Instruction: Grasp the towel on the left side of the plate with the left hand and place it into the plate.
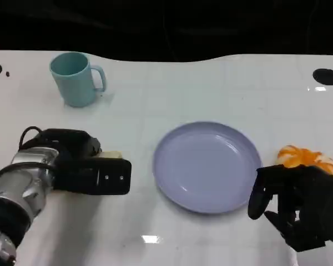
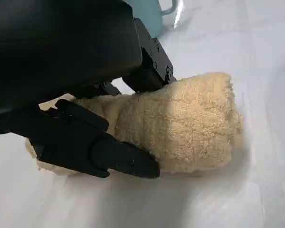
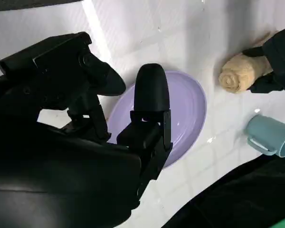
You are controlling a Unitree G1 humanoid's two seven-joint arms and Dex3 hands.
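The robot's black left hand (image 2: 85,137) closes its fingers (image 2: 123,161) around the rolled cream terry towel (image 2: 190,123) lying on the white table (image 1: 211,83) left of the shallow lavender plate (image 1: 172,172), a partial grip that could let the roll slip or unfurl on lifting.

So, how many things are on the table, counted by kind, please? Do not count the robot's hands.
Mug, teal: 1
Plate, lavender: 1
Rolled towel, beige: 1
Orange, peeled: 1
Total: 4
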